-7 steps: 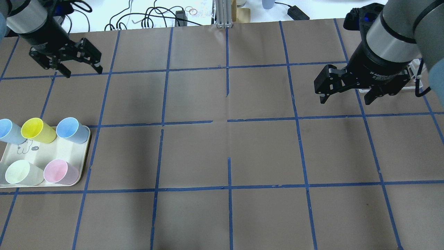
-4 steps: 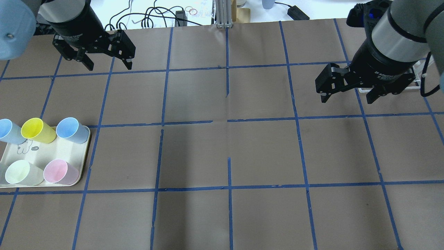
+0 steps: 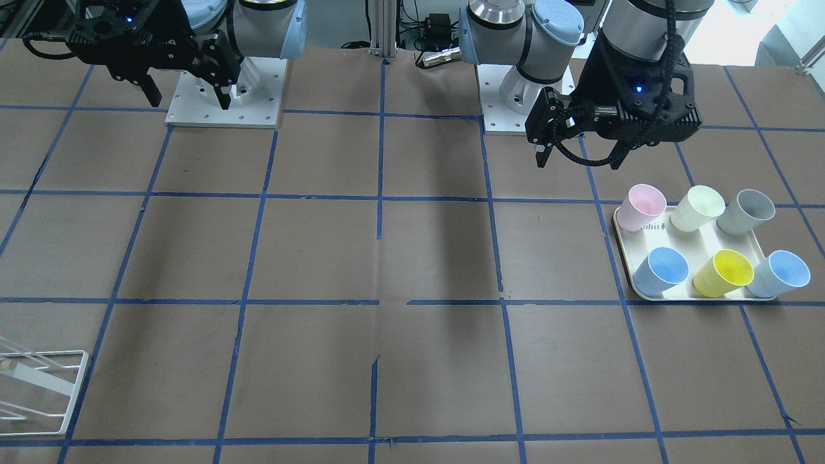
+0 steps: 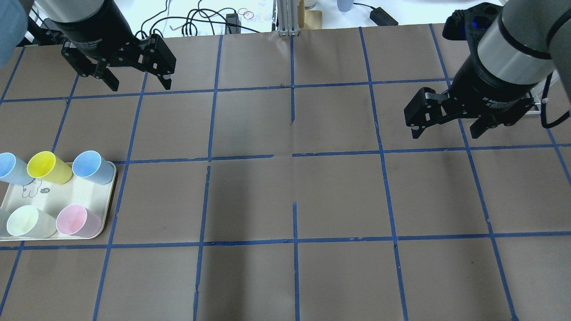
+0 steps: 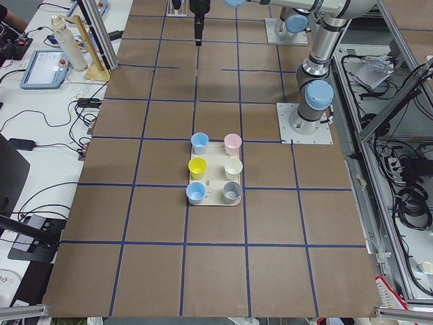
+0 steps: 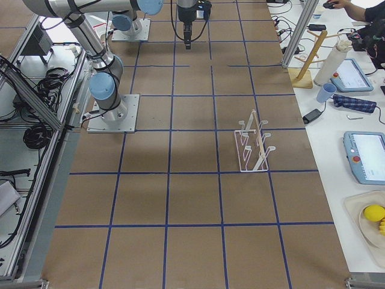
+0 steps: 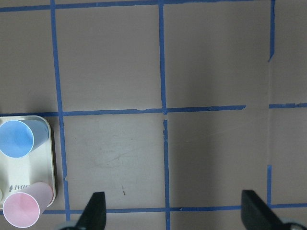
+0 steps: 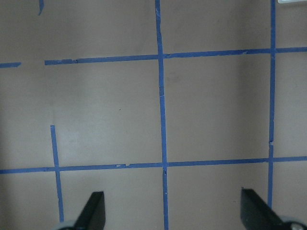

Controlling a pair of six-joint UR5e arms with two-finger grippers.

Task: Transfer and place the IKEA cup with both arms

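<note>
The IKEA cup (image 4: 91,166) is pale blue with a deeper blue inside. It stands upright at the back right corner of the cream tray (image 4: 80,194), and also shows in the front view (image 3: 664,269) and the left wrist view (image 7: 17,139). My left gripper (image 4: 139,84) is open and empty, held above the table beyond the tray and to the right of it; the front view (image 3: 579,158) shows it too. My right gripper (image 4: 444,130) is open and empty over the far right of the table.
The tray also holds a yellow cup (image 4: 47,167), a lighter blue cup (image 4: 11,168), a pale green cup (image 4: 26,220), a pink cup (image 4: 76,220) and a grey cup (image 3: 747,211). A white wire rack (image 3: 38,386) stands on the robot's right side.
My left gripper has moved to the right along the far side of the table. My right gripper has shifted slightly. The cups have not moved.
</note>
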